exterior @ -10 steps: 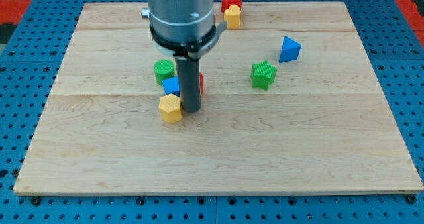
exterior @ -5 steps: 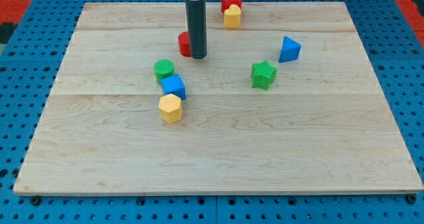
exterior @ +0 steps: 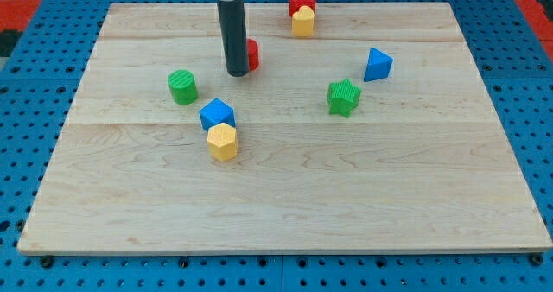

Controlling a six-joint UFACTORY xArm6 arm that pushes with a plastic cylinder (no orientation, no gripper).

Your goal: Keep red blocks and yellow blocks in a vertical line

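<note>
My tip (exterior: 235,72) rests on the board at the upper middle, just left of a red cylinder (exterior: 252,54) that the rod partly hides. A red star block (exterior: 301,0) sits at the view's top with a yellow block (exterior: 302,21) touching it just below. A yellow hexagonal block (exterior: 222,142) lies left of centre, touching a blue cube (exterior: 217,114) above it.
A green cylinder (exterior: 182,86) lies to the left of my tip. A green star block (exterior: 344,97) and a blue triangular block (exterior: 377,64) lie on the right half. The wooden board (exterior: 285,206) sits on a blue pegboard.
My tip moved up the board and then left, now on the red cylinder's left side. The red cylinder moved up. The green cylinder slid left and the blue cube shifted slightly.
</note>
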